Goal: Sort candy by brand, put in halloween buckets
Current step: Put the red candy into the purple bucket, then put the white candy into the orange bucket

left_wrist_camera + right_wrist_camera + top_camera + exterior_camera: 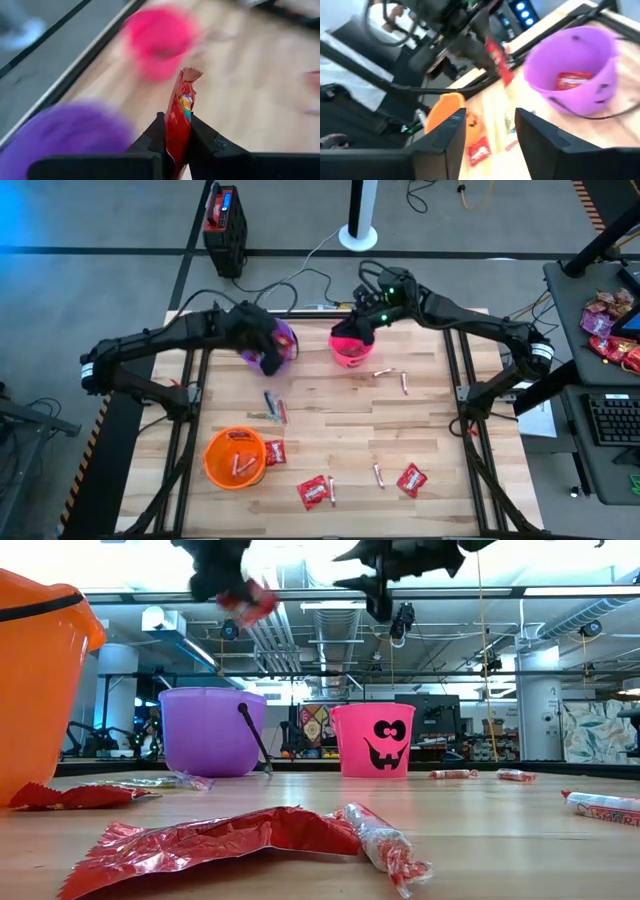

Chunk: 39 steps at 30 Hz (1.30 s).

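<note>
My left gripper [176,122] is shut on a red candy packet [181,102] and hangs in the air by the purple bucket [285,343]; the low view shows it high above that bucket [210,730]. A red packet [572,80] lies inside the purple bucket. My right gripper [490,135] is open and empty, above the pink bucket [350,350]. The orange bucket [236,457] near the table's near edge holds some candy. Red packets [313,492] and white-and-red sticks [383,372] lie flat on the table. My left gripper pinches the red packet between its two fingers [155,132], one on each flat face. The packet's crimped end [190,75] sticks out past the fingertips. The packet is lifted clear of the table, and in the low view its free end [255,602] hangs below the gripper.
More red packets [410,478] [275,452] and sticks [404,383] [379,474] are scattered over the table's middle and near half. A black frame rims the table [470,420]. A pile of red and purple bags [610,325] sits on a desk off the right side.
</note>
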Tool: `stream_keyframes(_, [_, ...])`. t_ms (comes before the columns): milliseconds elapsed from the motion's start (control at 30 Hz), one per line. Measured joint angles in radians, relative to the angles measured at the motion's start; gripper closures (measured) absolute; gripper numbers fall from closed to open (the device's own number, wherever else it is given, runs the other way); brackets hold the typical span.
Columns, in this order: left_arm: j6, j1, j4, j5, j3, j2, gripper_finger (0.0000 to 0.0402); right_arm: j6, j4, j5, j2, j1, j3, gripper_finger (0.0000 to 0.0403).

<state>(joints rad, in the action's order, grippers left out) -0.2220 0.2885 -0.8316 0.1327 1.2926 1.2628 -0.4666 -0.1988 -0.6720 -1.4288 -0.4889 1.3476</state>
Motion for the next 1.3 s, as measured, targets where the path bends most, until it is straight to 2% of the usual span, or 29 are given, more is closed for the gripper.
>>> stream_keyframes(67, [-0.010,0.071,-0.072,0.036,0.000,0.009,0.0378,0.018,-0.009,-0.001,0.000,-0.025,-0.002,0.0231])
stream_keyframes(233, [-0.004,0.243,-0.177,0.038,0.000,0.072,0.0378,0.056,-0.019,-0.002,-0.022,-0.070,-0.006,0.0219])
stream_keyframes(367, [0.020,0.307,-0.189,-0.003,0.000,0.144,0.0378,0.071,-0.044,-0.008,-0.054,-0.089,-0.006,0.0218])
stream_keyframes(633, [0.027,0.308,-0.186,-0.010,0.000,0.232,0.0340,0.096,-0.131,-0.017,-0.124,-0.094,-0.006,0.0218])
stream_keyframes(900, [-0.008,0.308,-0.199,0.053,0.000,0.254,0.0332,0.120,-0.172,-0.043,-0.153,-0.094,-0.007,0.0218])
stream_keyframes(1100, [-0.007,0.290,-0.200,0.052,0.015,0.193,0.0331,0.126,-0.216,-0.043,-0.132,-0.088,-0.007,0.0218])
stream_keyframes(1300, [-0.001,0.214,-0.133,0.046,0.020,0.047,0.0331,0.121,-0.421,-0.042,-0.085,-0.046,0.014,0.0218])
